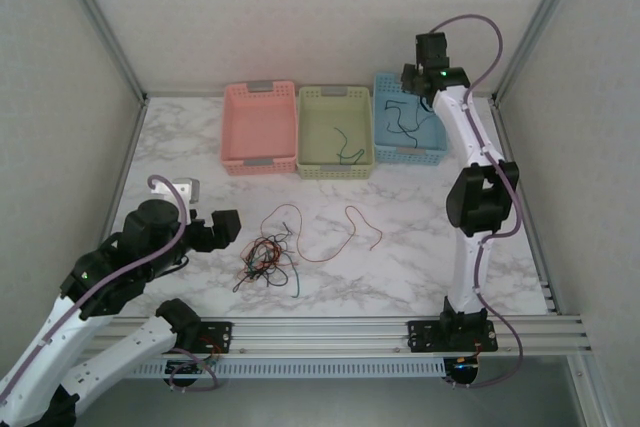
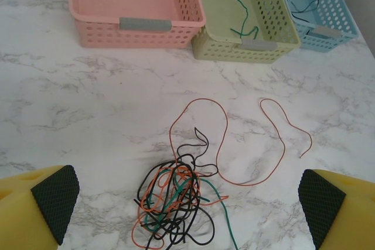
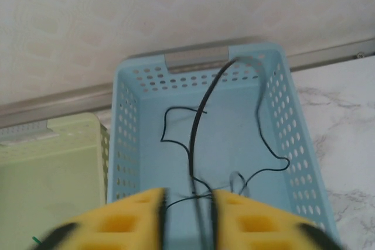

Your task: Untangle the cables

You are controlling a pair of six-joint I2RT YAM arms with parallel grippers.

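Marble table: the clump of cables lies centre-front, just ahead of and in line between the wide-open jaws of the left gripper, the nearer arm, while the right gripper hangs over the blue basket, jaws slightly parted with a black cable running between them.

Smooth-sheathed cables, perforated plastic baskets
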